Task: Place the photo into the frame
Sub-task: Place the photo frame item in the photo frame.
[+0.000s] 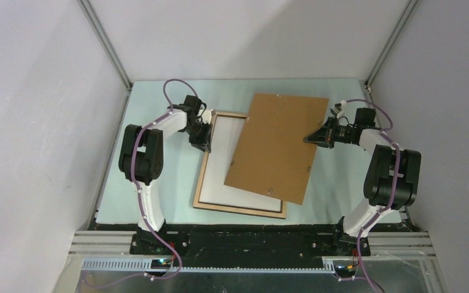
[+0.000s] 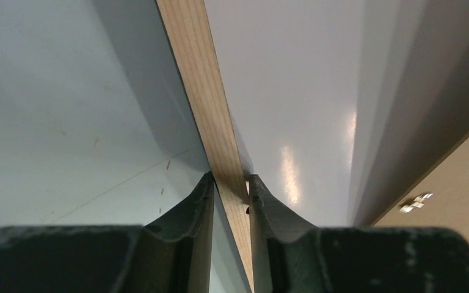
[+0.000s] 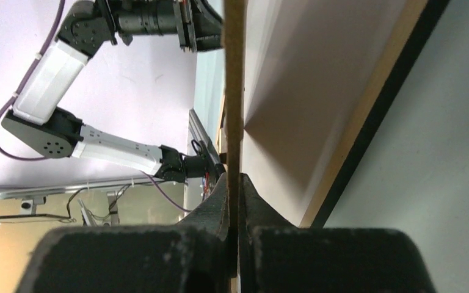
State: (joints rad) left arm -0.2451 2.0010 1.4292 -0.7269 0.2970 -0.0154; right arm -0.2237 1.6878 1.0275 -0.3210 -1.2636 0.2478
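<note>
The frame (image 1: 238,209) lies back up on the table, its light wood rails showing. Inside it lies a plain white sheet, the photo (image 1: 220,168), print side hidden. My left gripper (image 1: 203,141) sits at the frame's left rail near the far corner. In the left wrist view the fingertips (image 2: 204,183) press both sides of the wood rail (image 2: 201,79), with the white photo (image 2: 293,91) to its right. My right gripper (image 1: 310,139) is shut on the right edge of a brown backing board (image 1: 278,146), which hangs tilted over the frame's right half. The board's edge (image 3: 234,91) runs between the right gripper (image 3: 234,180) jaws.
A pale mat (image 1: 159,201) covers the table inside grey walls with aluminium posts at the far corners. A small metal clip (image 2: 416,203) sits on the backing board. The left arm (image 3: 49,67) shows in the right wrist view, beyond the board.
</note>
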